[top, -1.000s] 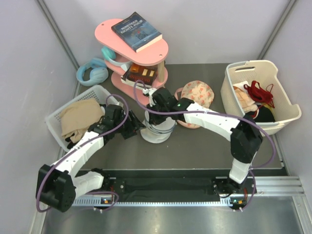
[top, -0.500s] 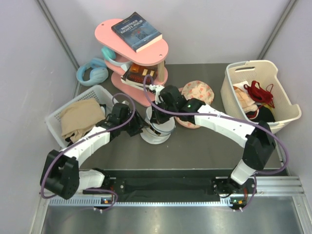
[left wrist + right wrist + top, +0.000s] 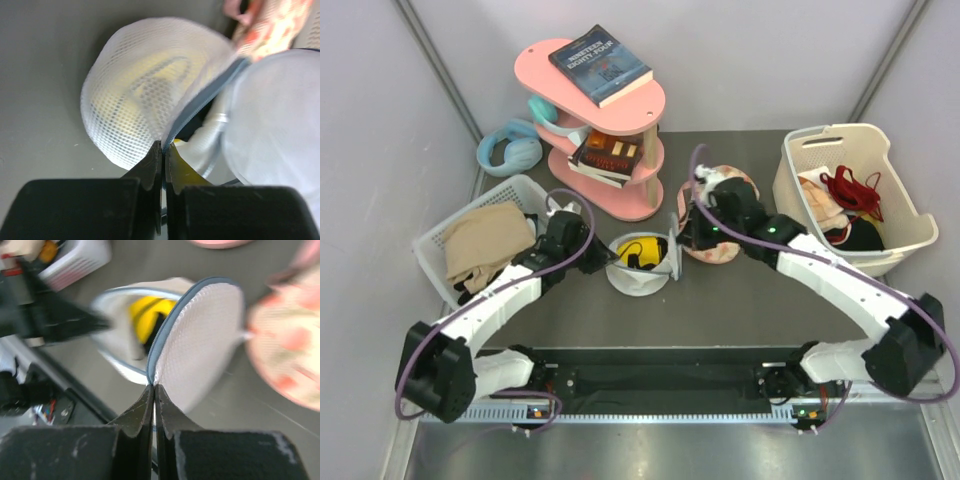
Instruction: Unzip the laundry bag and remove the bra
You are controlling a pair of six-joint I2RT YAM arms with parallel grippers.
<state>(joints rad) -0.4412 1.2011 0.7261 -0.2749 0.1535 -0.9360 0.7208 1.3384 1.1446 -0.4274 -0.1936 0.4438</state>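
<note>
Laundry bag (image 3: pixel 624 282) now pulled open: L pincer (image 3: pixel 163 145) & R pincer (image 3: pixel 153 386) pinch its rim, bra (image 3: pixel 642 250) showing.

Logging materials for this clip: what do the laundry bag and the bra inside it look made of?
The laundry bag: thin translucent white mesh fabric, honeycomb holes showing, grey-blue zip tape on its rim. The bra: bright yellow, matte, probably fabric, black trim; padding unclear.

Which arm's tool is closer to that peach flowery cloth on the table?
Right. The right tool grips the open flap of the laundry bag, right beside the floral cloth; the left tool pinches the bag's opposite rim, farther away.
</note>
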